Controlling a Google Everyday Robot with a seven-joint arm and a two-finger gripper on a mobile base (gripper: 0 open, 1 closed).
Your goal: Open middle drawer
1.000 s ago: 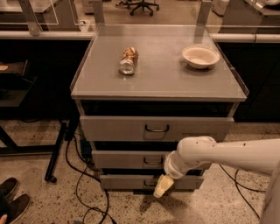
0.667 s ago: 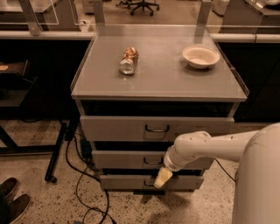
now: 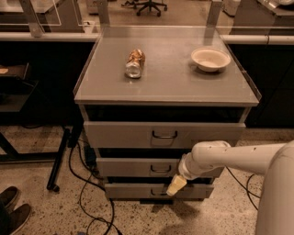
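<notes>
- Nearest, at 8 o'clock in the frame, a pair of dark shoes [image 3: 11,206] stands on the speckled floor. Black cables [image 3: 85,193] trail from there toward the cabinet's foot.
- The cream-tipped end effector [image 3: 176,185], on a white arm [image 3: 239,158] entering from 3 o'clock, hangs low before the cabinet, over the seam between the two lower fronts. Whether it is open or closed I cannot tell.
- The slim grey bottom drawer front [image 3: 133,190] lies right behind it, and its pull sits just to 9 o'clock of the tip.
- The flat-fronted grey metal middle drawer [image 3: 128,167] looks shut, its long axis running 9 to 3 o'clock. Its small dark wire pull [image 3: 161,170] lies between 10 and 11 o'clock from the end effector, near but apart.
- The tip probably needs to rise and shift left, then draw toward the viewer. The bottom pull is close enough to be caught by mistake.
- The tall grey top drawer front [image 3: 119,134] sits above, clear of the path.
- On the grey tabletop [image 3: 174,87], a crushed metal can [image 3: 134,63] lies on its side at 11 o'clock. A shallow white bowl [image 3: 210,58] sits at 1 o'clock, well apart from it, and neither is in the way.
- Farthest, at 12 o'clock, is a black office chair base [image 3: 149,5].
</notes>
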